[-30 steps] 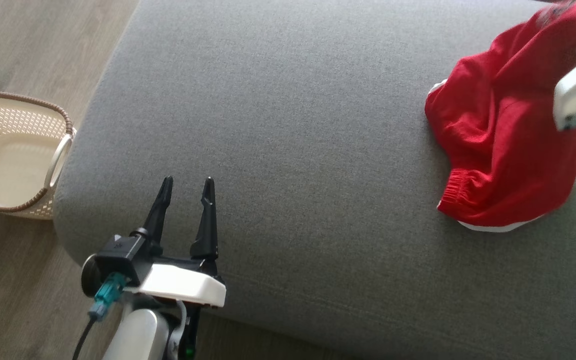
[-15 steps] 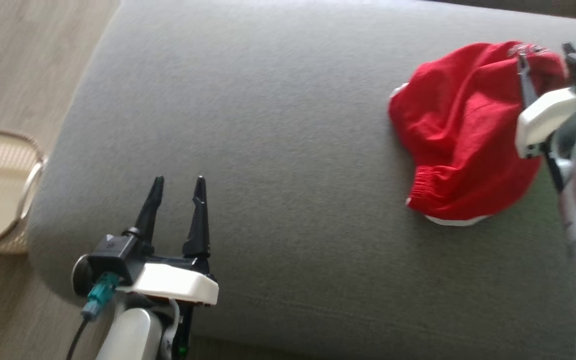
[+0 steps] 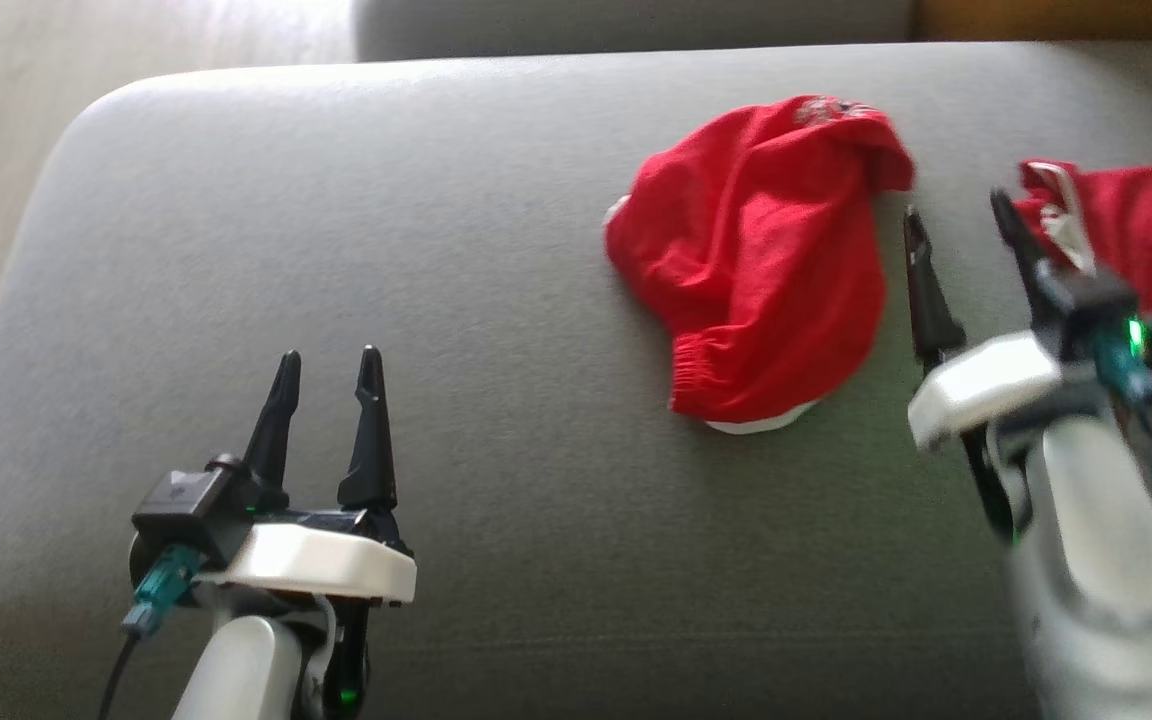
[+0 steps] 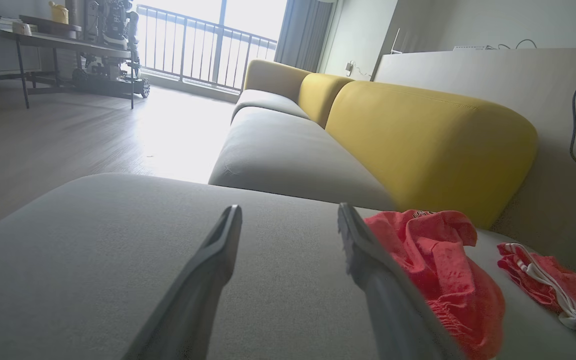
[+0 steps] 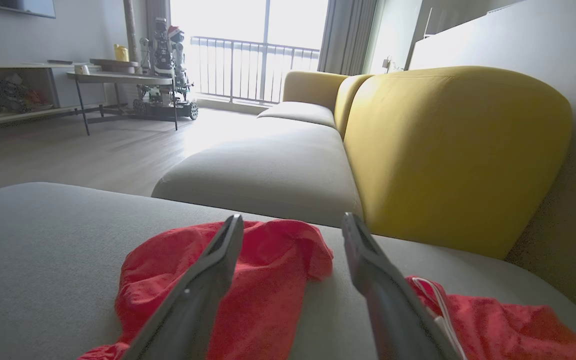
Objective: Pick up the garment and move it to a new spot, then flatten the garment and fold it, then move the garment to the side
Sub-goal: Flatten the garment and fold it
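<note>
I see my right gripper (image 3: 956, 208) at three o'clock of the red garment (image 3: 756, 270) on the sofa cushion (image 3: 436, 250) — fingers wide and empty, like those of my left gripper (image 3: 328, 356).

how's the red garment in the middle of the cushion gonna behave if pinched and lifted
Likely floppy: the red garment lies in soft folds, so it should droop from a pinch. Probably light, as the cloth looks thin. Pushed, it would likely bunch on the grey cushion rather than slide.
</note>
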